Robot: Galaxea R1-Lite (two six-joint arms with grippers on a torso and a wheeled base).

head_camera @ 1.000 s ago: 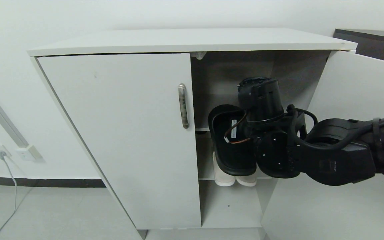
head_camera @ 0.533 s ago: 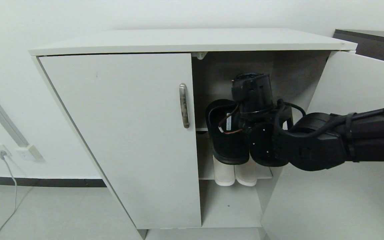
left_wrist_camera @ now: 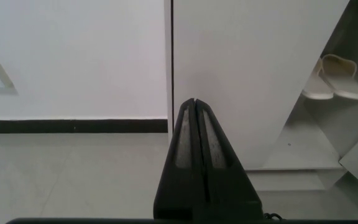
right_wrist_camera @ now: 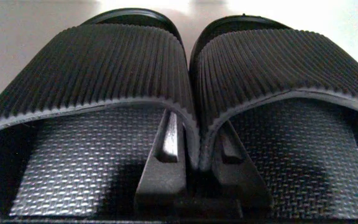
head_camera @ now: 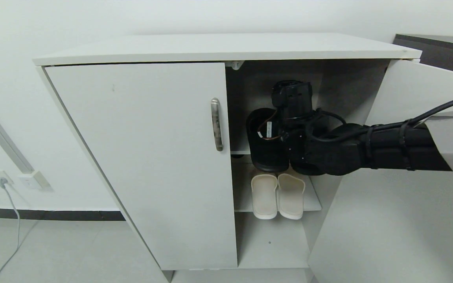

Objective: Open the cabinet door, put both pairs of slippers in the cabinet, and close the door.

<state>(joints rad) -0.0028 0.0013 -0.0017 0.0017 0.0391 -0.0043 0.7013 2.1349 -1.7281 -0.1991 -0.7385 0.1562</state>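
Right tool point(right_wrist_camera: 194, 134) pinches the black slippers point(head_camera: 265, 149) by their touching inner edges, inside the cabinet point(head_camera: 210, 46). White slippers point(head_camera: 277, 195) lie on the shelf point(head_camera: 313, 204) just below it. Left tool point(left_wrist_camera: 195, 130) — fingers pressed together, empty.

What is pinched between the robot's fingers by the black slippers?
The touching inner edges of the two black slippers; the right wrist view shows one of the fingers inside each slipper, clamping them together.
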